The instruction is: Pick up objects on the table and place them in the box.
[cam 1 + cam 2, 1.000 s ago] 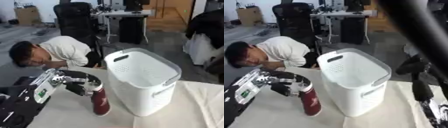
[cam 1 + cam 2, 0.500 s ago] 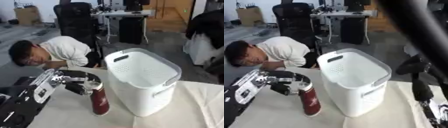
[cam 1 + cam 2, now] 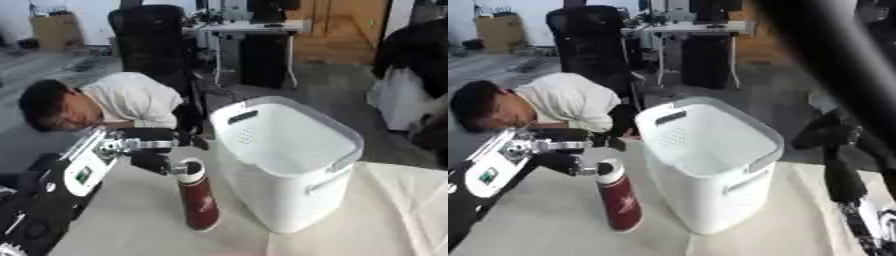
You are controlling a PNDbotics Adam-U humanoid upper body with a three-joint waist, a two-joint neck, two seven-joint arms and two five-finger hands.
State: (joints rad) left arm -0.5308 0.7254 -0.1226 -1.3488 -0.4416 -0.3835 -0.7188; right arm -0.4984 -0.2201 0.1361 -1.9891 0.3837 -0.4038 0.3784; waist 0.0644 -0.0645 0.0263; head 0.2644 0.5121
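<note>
- The left hand (image 3: 156, 152) comes in from the left side, fingers and thumb stretched out above the top of a dark red bottle (image 3: 199, 201).
- The bottle has a pale cap; it stands a little tilted on the cream-covered surface (image 3: 140, 220), its base touching the cloth.
- A tall white plastic basket (image 3: 289, 165) stands just beside the bottle, on its right, open at the top.
- The right arm shows only as dark, blurred shapes at the right edge; I cannot tell how that hand stands.
</note>
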